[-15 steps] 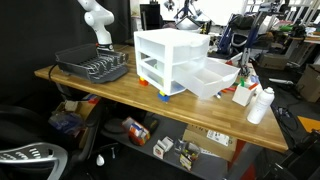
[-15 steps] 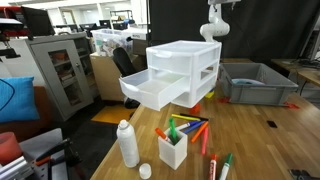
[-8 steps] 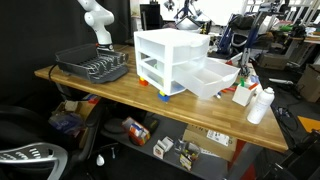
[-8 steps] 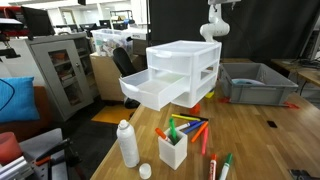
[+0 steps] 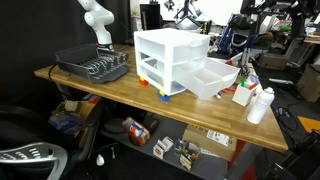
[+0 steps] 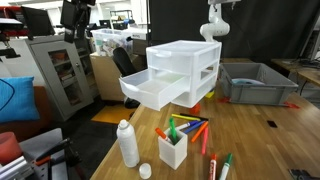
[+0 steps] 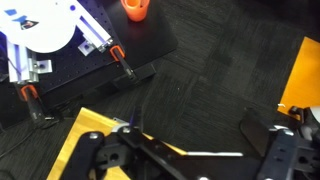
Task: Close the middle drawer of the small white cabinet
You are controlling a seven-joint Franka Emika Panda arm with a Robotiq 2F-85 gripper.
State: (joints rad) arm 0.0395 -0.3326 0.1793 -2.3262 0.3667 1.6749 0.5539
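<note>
gripper (image 7: 190, 152): fingers spread wide apart, nothing between them. the wrist view looks down on dark floor
arm (image 5: 97, 25): upper right in exterior view 1, well apart from the cabinet. its upper end runs off the top edge in both exterior views
small white cabinet (image 5: 165, 55): stands upright on the wooden table (image 5: 110, 88), just right of the dish rack
middle drawer (image 5: 213, 78): pulled well out of the cabinet's right side, not closed. an exterior view (image 6: 153, 92) shows it sticking out towards the near left
top drawer (image 6: 188, 58): sits flush in the body
bottom drawer (image 6: 200, 95): flush too
pen cup (image 5: 243, 93): just right of the open drawer's front
white bottle (image 5: 260, 105): near right of the cup
grey bin (image 6: 255, 82): on the table, right of the cabinet
wrist view extras: orange object (image 7: 135, 8) at the top edge — too cropped to name
</note>
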